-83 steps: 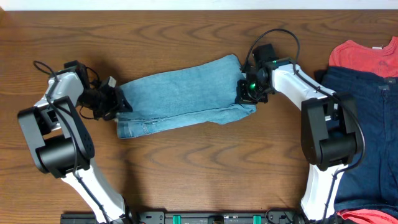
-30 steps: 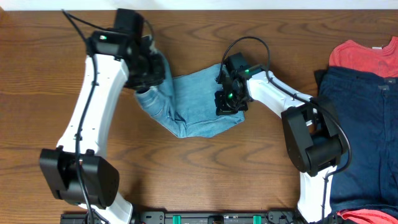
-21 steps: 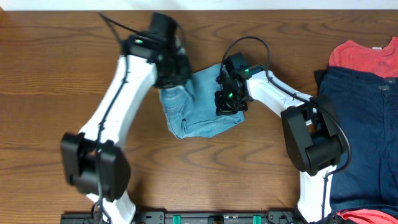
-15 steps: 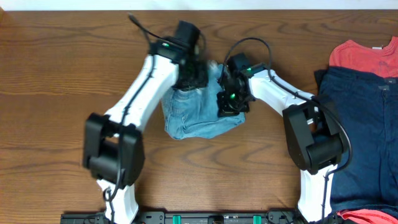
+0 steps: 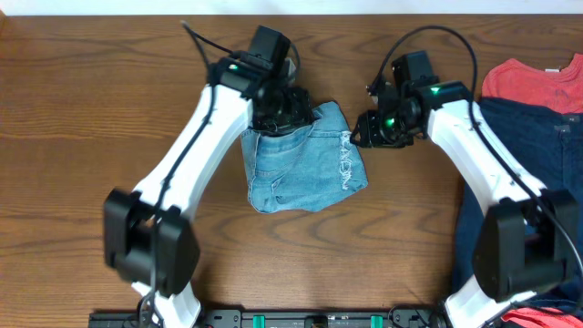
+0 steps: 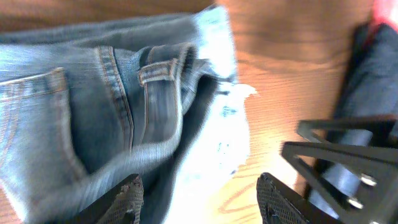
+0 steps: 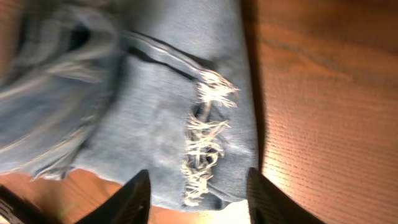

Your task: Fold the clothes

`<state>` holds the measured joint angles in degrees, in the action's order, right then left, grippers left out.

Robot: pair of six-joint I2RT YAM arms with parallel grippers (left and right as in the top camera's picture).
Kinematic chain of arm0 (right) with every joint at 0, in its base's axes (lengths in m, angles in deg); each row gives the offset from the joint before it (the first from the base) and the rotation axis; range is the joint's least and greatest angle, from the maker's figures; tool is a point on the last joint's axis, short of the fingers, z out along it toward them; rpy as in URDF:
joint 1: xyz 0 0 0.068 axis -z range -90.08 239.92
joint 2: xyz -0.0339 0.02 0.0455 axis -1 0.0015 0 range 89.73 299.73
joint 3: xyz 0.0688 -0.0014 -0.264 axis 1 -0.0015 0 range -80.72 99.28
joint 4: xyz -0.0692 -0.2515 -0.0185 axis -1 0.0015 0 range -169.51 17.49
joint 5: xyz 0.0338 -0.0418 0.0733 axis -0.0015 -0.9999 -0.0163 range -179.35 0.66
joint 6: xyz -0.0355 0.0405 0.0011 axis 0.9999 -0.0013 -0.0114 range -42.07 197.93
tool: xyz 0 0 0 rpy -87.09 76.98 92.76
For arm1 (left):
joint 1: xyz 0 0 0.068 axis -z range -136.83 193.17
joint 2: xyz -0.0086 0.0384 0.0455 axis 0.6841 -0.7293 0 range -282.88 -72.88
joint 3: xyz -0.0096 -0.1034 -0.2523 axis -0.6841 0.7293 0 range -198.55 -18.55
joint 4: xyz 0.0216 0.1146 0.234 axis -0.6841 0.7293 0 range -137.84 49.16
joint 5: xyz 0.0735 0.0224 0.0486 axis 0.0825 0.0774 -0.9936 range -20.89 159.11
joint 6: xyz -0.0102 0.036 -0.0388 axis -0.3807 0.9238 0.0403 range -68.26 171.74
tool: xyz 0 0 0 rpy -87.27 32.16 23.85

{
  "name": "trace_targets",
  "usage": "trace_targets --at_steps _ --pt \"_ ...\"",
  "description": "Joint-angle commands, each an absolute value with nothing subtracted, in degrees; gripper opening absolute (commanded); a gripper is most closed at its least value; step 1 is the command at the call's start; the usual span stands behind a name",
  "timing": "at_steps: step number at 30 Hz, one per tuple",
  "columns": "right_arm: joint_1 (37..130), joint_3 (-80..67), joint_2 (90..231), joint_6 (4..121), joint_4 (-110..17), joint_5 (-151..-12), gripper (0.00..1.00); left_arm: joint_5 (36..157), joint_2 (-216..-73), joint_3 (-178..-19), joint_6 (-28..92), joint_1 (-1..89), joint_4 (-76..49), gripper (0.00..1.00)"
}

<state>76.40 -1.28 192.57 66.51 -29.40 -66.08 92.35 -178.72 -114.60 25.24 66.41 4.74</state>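
Jeans (image 5: 305,169) lie loose beneath left gripper (image 5: 290,114) and right gripper (image 5: 362,132).

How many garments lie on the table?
4: light blue jeans at centre; red shirt top right; dark blue garment below it; red cloth bottom right. More may be hidden.

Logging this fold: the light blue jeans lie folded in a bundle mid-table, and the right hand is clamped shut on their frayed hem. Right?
Not quite. The right hand is open, not clamped: the right wrist view shows its fingers wide apart over the frayed hem. The jeans do lie folded in a bundle mid-table.
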Motion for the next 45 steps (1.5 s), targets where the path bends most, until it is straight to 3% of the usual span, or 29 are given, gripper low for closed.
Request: trace_targets --at_steps 1,10,15,19,20,26,35,45 --pt "75.85 -1.21 192.64 68.41 -29.29 -66.47 0.51 91.96 -176.49 -115.78 26.4 66.74 4.32 0.6" --pt "75.96 -1.21 192.75 69.48 -29.12 -67.72 0.55 81.69 -178.2 -115.54 26.62 68.82 5.72 0.59" --pt "75.87 -1.21 192.73 71.84 -29.14 -67.0 0.56 78.78 -176.36 -115.71 27.16 66.81 8.35 0.42" --pt "75.87 -1.21 192.73 71.84 -29.2 -67.04 0.56 73.14 -173.32 -115.75 28.36 63.66 10.29 0.1" --pt "75.87 -1.21 192.73 71.84 -29.2 -67.04 0.56 72.13 -172.78 -115.75 28.36 62.85 10.62 0.06" --pt "75.87 -1.21 192.73 71.82 -29.18 -67.06 0.57 73.69 -174.2 -113.94 28.34 60.23 12.8 0.06" --pt "76.03 -1.21 192.75 71.75 -29.18 -67.11 0.57 93.16 -180.21 -101.46 27.45 67.79 2.97 0.06" --pt "76.03 -1.23 192.75 71.75 -28.2 -67.02 0.59 92.5 -184.25 -94.62 25.7 76.1 -6.17 0.06"
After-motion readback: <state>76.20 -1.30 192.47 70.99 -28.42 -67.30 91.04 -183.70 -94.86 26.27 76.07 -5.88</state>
